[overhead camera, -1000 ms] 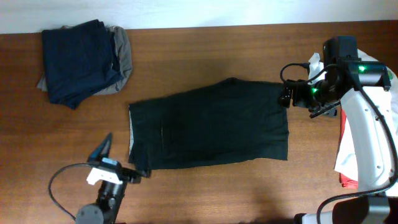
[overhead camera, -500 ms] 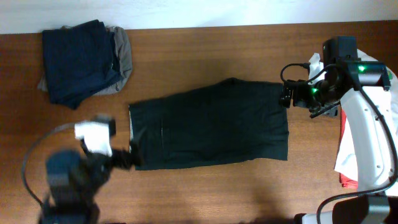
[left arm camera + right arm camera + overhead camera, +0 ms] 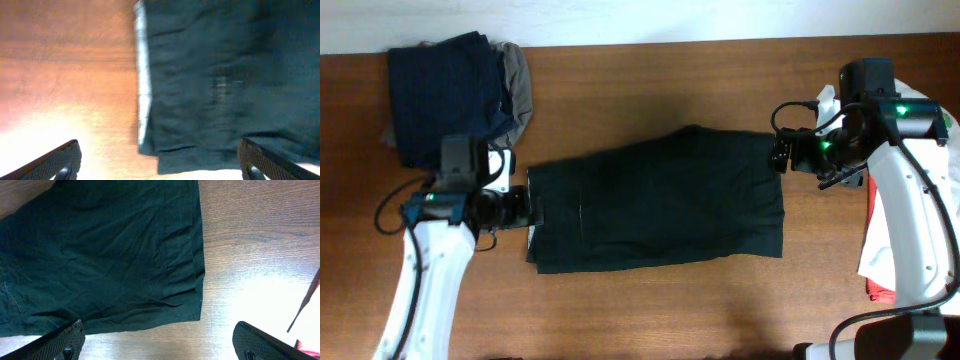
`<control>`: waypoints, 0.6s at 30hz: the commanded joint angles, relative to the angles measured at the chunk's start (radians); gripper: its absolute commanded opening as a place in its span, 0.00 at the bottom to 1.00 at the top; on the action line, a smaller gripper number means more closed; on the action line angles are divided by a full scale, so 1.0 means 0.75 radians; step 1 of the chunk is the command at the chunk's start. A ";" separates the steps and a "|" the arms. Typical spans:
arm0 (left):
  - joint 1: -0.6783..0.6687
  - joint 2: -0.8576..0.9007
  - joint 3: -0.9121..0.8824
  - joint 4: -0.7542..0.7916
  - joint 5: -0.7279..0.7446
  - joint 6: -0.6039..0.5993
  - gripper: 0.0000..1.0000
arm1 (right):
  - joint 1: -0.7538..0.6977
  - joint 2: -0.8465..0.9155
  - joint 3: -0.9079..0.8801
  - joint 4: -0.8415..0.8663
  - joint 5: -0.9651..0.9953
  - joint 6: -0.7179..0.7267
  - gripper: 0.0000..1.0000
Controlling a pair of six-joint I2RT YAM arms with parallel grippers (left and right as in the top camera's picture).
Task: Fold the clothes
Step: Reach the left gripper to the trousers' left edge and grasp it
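Dark green shorts (image 3: 658,200) lie flat across the middle of the wooden table, folded lengthwise. My left gripper (image 3: 525,208) is open at the shorts' left edge, above the waistband. In the left wrist view the shorts (image 3: 225,75) fill the upper right, with the open fingers (image 3: 160,165) wide apart at the bottom corners. My right gripper (image 3: 778,155) is open just off the shorts' upper right corner. In the right wrist view the shorts' hem (image 3: 110,255) lies between and above the open fingers (image 3: 160,347).
A stack of folded dark blue and grey clothes (image 3: 455,95) sits at the back left. White and red cloth (image 3: 880,260) hangs at the right table edge by the right arm. A red scrap (image 3: 305,305) shows in the right wrist view.
My left arm has turned and moved lower over the left end of the shorts. The right arm and the shorts have not moved.
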 commanded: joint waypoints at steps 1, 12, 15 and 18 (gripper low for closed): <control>-0.003 0.145 0.016 -0.001 0.049 -0.087 0.99 | -0.005 -0.001 0.012 -0.002 0.012 0.012 0.98; 0.018 0.507 0.016 0.021 0.195 -0.085 0.99 | -0.005 -0.001 0.012 -0.002 0.012 0.012 0.98; 0.024 0.565 0.016 0.064 0.201 -0.085 0.99 | -0.005 -0.001 0.012 -0.002 0.012 0.012 0.98; 0.024 0.591 0.015 0.094 0.200 -0.084 0.99 | -0.005 -0.001 0.012 -0.001 0.012 0.012 0.98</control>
